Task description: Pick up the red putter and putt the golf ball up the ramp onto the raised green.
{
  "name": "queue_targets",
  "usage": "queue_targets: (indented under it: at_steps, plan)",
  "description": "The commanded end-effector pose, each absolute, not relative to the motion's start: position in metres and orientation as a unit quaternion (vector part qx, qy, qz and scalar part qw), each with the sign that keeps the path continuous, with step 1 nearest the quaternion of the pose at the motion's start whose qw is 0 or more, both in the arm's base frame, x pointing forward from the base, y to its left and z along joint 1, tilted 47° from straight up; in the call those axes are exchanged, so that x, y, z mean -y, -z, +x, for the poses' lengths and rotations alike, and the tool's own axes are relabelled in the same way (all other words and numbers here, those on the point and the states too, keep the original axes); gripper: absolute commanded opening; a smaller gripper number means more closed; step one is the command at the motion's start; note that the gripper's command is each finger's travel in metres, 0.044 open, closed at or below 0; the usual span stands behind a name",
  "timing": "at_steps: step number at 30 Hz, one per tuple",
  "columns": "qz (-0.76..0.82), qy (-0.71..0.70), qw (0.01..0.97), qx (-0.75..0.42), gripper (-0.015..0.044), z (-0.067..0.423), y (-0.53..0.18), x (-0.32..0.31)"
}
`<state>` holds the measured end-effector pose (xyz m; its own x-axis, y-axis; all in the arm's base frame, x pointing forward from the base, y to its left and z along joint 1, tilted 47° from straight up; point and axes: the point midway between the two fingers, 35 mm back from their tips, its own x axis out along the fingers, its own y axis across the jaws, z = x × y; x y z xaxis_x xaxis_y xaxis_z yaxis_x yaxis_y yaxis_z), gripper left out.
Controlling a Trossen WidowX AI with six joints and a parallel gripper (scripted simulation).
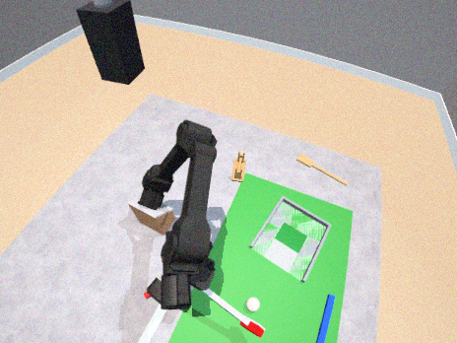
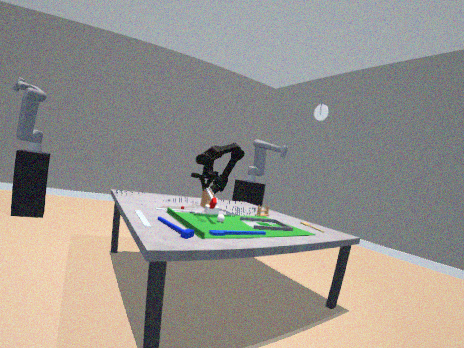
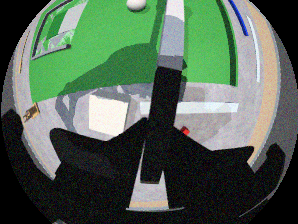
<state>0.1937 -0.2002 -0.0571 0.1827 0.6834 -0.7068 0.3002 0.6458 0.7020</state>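
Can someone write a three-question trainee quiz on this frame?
1. True or false: the gripper is shut on the red putter.
2. In the top view, the golf ball lies: A) on the raised green; B) on the green mat near the putter head; C) against the blue bar.
3. Fill in: the golf ball is ____ the putter head (touching / apart from).

Key: 1 true. 2 B. 3 apart from; a strip of mat shows between them.
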Motion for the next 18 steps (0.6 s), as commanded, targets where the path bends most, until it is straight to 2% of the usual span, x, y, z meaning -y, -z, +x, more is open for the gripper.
queue_targets:
  at_steps: [1, 18]
  plan:
    - [0.399, -0.144, 0.657, -0.623, 0.0000, 0.195, 0.065, 0.194]
    - [0.399, -0.144, 0.657, -0.623, 0.0000, 0.202, 0.092, 0.167]
